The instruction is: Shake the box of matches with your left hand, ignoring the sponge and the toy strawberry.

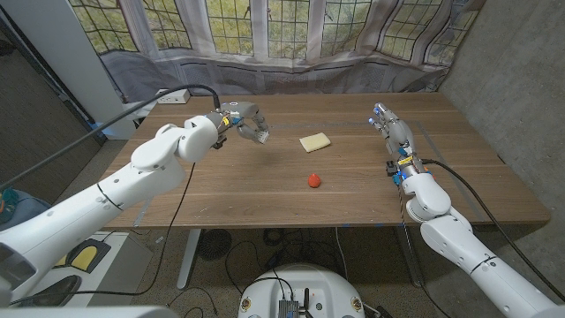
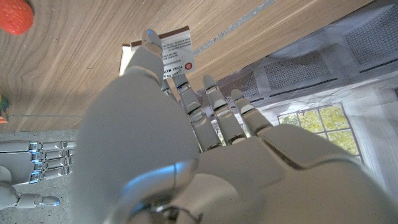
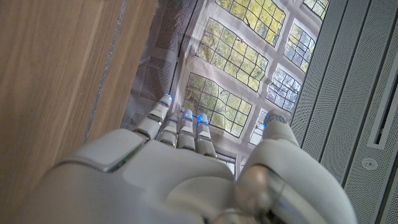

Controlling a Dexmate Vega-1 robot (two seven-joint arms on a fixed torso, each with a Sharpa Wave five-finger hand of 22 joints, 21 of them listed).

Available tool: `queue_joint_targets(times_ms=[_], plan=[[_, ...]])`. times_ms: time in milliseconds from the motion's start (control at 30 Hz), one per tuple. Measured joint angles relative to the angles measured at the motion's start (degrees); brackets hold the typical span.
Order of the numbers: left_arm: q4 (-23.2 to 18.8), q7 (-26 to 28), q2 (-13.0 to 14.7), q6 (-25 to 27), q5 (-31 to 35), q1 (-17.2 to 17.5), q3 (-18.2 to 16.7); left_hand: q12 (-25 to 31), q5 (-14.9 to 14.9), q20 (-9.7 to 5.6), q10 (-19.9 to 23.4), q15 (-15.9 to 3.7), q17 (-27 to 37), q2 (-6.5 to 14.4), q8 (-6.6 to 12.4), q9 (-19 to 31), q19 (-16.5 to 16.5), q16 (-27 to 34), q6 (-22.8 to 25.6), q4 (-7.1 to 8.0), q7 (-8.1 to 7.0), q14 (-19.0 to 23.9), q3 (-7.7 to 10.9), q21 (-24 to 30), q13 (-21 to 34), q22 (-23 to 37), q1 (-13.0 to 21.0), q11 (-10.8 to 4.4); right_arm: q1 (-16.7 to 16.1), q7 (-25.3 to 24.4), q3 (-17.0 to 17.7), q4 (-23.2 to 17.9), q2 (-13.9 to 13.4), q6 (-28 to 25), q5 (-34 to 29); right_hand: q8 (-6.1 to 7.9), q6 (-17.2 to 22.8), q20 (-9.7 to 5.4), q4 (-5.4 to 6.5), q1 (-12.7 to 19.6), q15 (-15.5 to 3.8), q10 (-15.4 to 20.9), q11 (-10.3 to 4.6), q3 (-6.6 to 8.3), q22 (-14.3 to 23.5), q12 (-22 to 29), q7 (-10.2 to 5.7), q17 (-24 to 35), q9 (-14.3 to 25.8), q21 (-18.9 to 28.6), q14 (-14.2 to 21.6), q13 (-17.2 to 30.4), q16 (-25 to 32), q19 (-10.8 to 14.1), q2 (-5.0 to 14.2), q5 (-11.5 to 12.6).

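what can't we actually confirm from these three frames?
- Small white matchbox with a dark red label: left wrist view, the left hand covers most of it; the print is too small to read.
- Same box in the head view: too small, blurred inside the left hand.
- Red toy strawberry: left wrist view, cut off by the edge.
- Right hand: right wrist view shows its palm side; its back is hidden.

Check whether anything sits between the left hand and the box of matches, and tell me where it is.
Nothing visible does. The left hand already holds the box of matches in its fingers, raised off the table. The sponge and the toy strawberry lie on the table toward the middle, apart from the hand.
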Motion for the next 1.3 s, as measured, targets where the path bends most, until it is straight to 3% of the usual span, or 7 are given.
queue_joint_targets(times_ms=[467,1300], plan=[[-0.54,-0.92,1.22,-0.64,-1.29,0.8,0.39,0.23,0.0,1.59,0.09,0.0,-0.15,0.0,-0.02,0.05,0.42,0.0,-0.3,0.0,0.28,0.0,0.0,0.0,0.17,0.0,0.0,0.09,0.16,-0.18,-0.3,0.08,0.26,-0.03,-0.18,0.0,0.0,0.0,0.0,0.0,0.0,0.0,0.0,0.0,0.0,0.0,0.0,0.0,0.0,0.0,0.0,0.0,0.0,0.0,0.0,0.0],[-0.16,-3.16,1.46,-2.13,-2.3,1.19,2.6,-0.02,-0.1,2.6,0.07,0.0,-0.15,0.62,-0.45,-0.04,0.54,0.0,-0.63,-0.16,0.58,0.0,0.16,0.0,0.2,0.0,-0.62,0.06,-0.02,-0.44,-0.55,0.11,0.54,0.17,-0.35,0.0,0.0,0.0,0.0,0.0,0.0,0.0,0.0,0.0,0.0,0.0,0.0,0.0,0.0,0.0,0.0,0.0,0.0,0.0,0.0,0.0]])
